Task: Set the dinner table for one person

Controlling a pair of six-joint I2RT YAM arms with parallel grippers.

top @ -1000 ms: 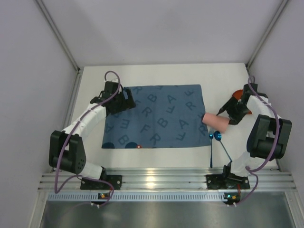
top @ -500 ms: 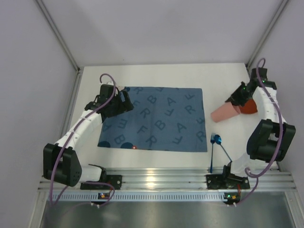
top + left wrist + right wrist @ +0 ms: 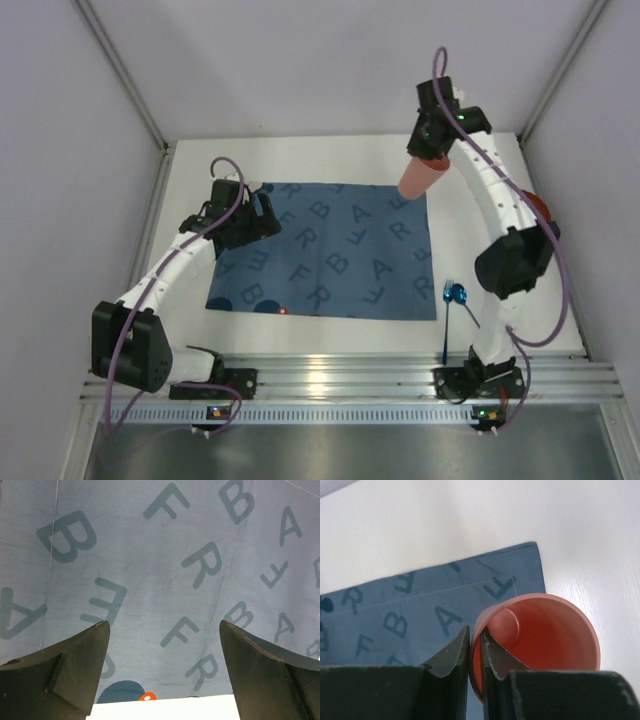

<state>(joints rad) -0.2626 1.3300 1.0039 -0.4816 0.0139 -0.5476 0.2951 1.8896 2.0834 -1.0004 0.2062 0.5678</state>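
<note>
Up at the far corner, pinched by the rim

The right tool (image 3: 432,150) was clenched on the rim of a pink cup (image 3: 420,178), one finger inside and one outside, holding it over the far right corner of the blue lettered mat (image 3: 330,255). The left tool (image 3: 262,212) hung released, jaws wide, over the mat's left part. The white tabletop (image 3: 300,158) lay beneath both arms, its ribbed rail (image 3: 330,375) along the near edge.

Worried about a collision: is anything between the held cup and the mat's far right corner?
Nothing visible. The cup, pinched at its rim by the right gripper, hangs above the mat's bare corner; the fork lies well clear.
</note>
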